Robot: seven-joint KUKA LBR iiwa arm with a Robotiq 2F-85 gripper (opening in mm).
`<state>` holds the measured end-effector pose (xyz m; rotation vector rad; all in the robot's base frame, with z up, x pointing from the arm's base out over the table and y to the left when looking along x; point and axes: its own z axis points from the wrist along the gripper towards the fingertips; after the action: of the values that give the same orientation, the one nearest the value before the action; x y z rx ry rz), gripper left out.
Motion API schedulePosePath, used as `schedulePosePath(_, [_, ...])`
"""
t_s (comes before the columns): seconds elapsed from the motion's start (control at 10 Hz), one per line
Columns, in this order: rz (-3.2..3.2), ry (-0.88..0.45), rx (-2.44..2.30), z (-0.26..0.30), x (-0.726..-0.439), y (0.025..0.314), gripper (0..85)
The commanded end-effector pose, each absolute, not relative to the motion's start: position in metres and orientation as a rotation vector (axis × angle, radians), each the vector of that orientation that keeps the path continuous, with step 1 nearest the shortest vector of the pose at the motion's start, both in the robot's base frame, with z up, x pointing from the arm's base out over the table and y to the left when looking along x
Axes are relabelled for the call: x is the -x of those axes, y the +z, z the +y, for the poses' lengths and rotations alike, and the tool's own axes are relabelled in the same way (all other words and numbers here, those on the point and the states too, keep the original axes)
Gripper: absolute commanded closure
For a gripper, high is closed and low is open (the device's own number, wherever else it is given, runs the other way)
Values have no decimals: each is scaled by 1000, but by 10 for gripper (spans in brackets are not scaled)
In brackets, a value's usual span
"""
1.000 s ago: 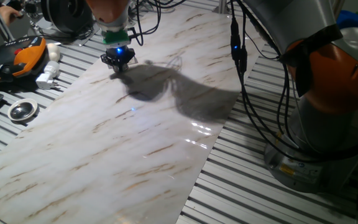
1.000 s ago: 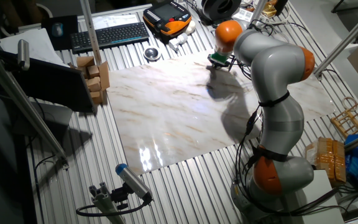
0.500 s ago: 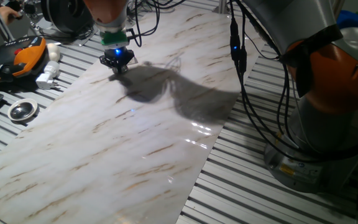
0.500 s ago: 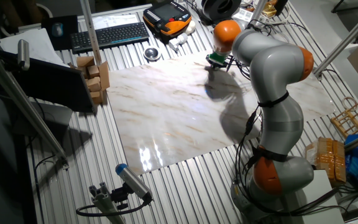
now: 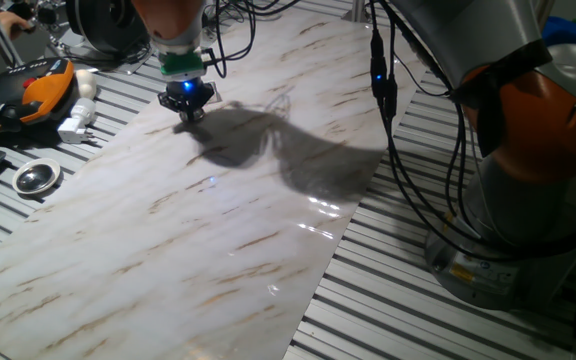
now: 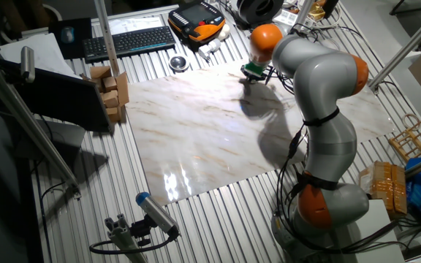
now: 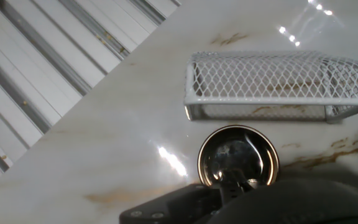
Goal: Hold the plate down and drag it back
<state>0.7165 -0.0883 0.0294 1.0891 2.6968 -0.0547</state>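
In the hand view the plate (image 7: 238,157), a small round shiny silver disc with a raised rim, lies on the marble slab (image 7: 135,149) just ahead of my gripper (image 7: 230,184). The dark fingertips (image 7: 229,180) sit together and rest on the plate's near part. From the fixed views, the gripper (image 5: 186,101) (image 6: 252,75) stands low over the slab's far edge, pointing straight down, and it hides the plate there.
A white wire-mesh basket (image 7: 278,84) lies just beyond the plate. A larger round metal dish (image 5: 36,177) (image 6: 179,63) sits on the slatted table off the slab. An orange handset (image 5: 43,88), a white plug (image 5: 76,124) and a keyboard (image 6: 126,40) lie nearby.
The gripper has shifted slightly toward the slab's edge near the handset and is still shut, as it was a second ago.
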Motion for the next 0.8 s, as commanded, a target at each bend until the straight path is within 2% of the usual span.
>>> schedulePosePath(0.0, [2702, -49, -1088, -86, -716, 30, 850])
schedulePosePath(0.7, [2736, -3, -1077, -71, -709, 28, 850])
